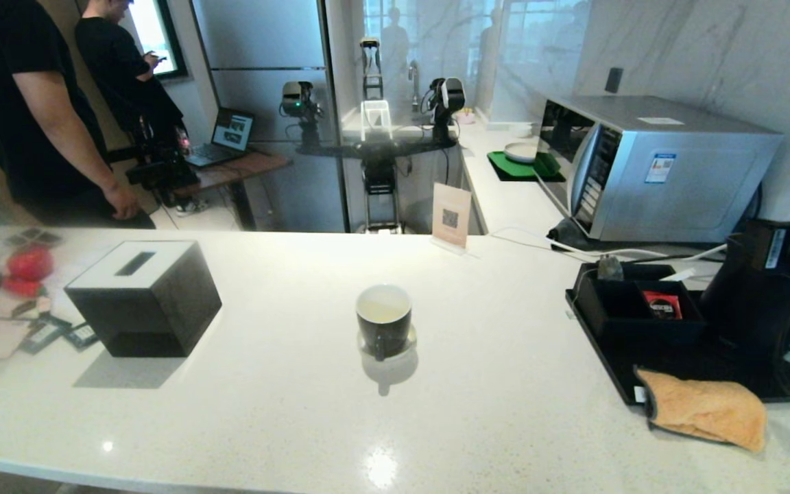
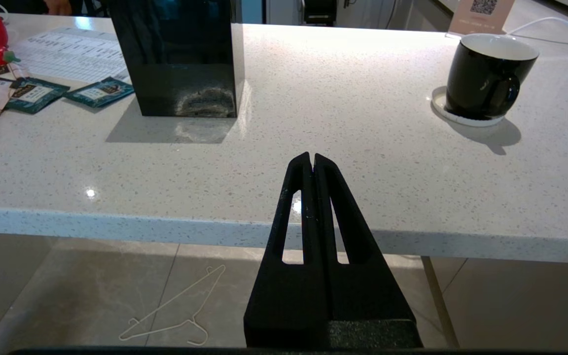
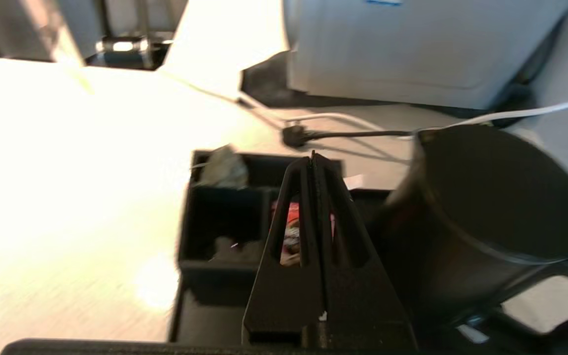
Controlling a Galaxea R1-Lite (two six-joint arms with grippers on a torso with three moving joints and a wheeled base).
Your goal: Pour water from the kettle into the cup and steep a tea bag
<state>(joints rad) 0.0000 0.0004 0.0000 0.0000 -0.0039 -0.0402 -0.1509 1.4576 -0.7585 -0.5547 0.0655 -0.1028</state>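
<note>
Right gripper is hovering over the black compartment tray, fingers pressed together, empty, beside the matte black cylindrical kettle. Left gripper is idling, closed, empty. Small black mug is sitting mid-tabletop. Risk: closed fingers knocking kettle.

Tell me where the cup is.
In the head view the cup stands mid-counter on a white coaster, between the tissue box on the left and the black tray on the right.

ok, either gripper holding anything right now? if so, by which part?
Nothing is held. The left gripper is shut and empty off the counter's edge. The right gripper is shut and empty above the tray, beside the kettle.
</note>
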